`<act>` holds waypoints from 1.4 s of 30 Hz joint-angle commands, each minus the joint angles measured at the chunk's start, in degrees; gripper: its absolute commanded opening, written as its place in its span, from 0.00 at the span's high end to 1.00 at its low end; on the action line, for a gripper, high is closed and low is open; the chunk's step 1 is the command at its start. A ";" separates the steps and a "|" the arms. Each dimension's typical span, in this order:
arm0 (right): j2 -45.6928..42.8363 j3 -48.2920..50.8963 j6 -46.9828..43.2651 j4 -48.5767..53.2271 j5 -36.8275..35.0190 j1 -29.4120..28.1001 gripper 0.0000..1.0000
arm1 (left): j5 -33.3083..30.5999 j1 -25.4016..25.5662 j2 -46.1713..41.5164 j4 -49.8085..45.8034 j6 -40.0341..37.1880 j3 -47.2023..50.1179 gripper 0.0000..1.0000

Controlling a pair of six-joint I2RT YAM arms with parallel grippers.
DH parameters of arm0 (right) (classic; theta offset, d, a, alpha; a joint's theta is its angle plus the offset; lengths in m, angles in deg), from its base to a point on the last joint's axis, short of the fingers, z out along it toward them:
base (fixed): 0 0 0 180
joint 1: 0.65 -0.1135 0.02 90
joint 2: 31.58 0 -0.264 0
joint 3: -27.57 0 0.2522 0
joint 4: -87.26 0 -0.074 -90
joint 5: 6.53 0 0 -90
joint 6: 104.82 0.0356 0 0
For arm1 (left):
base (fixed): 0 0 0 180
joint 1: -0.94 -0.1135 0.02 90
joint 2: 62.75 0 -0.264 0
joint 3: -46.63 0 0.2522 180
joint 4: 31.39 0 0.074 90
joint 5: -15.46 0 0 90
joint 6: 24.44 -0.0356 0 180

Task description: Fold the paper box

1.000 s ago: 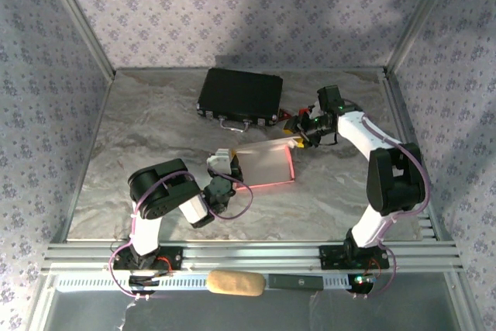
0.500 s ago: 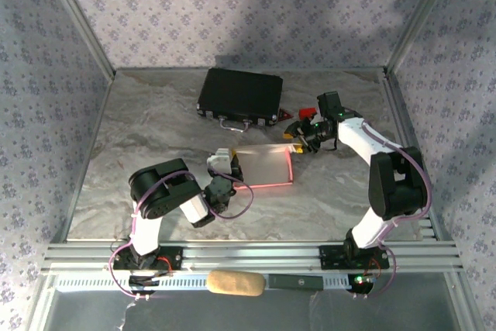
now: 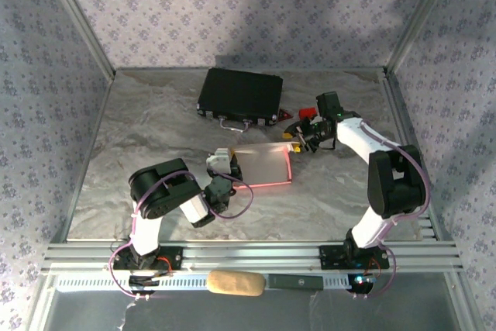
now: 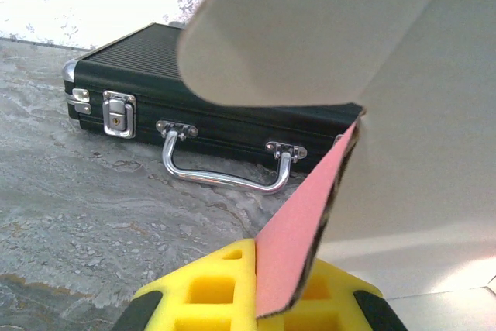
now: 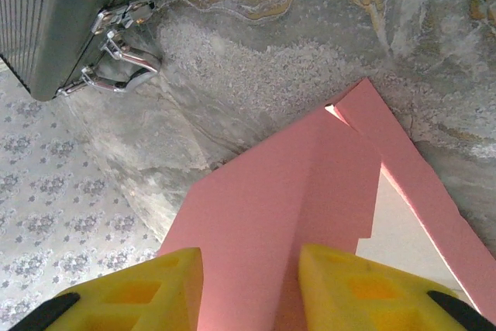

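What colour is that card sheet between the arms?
Pink outside, paler inside; the paper box shows best in the right wrist view.

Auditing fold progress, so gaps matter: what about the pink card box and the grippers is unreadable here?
Right wrist: whether the right gripper touches the pink card box; its yellow fingers cover any contact.
Left wrist: black ribbed hard case, right end hidden behind the box's pale flap.

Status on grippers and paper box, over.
Left gripper: jaws shut on paper box flap. Right gripper: jaws apart over its far corner. Black case behind, apart from box.
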State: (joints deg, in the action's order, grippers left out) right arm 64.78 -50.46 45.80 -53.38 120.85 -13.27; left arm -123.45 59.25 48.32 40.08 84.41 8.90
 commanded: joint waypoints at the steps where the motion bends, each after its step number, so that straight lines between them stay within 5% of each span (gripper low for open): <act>1: 3.12 -2.03 1.29 3.59 5.55 -2.42 0.63 | 5.29 1.37 0.29 -8.84 -0.60 -0.59 1.00; 18: 1.46 -7.73 -2.72 14.25 4.10 -2.89 0.62 | 10.66 -1.96 -15.11 -25.29 -0.99 -4.41 1.00; 42: 1.56 -1.78 1.37 12.69 7.24 -3.31 0.52 | 11.79 -2.14 -11.55 -20.58 1.89 -2.68 1.00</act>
State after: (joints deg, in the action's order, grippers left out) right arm 66.13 -54.52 46.87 -40.63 122.80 -15.96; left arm -118.71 55.68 36.17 17.22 85.76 6.57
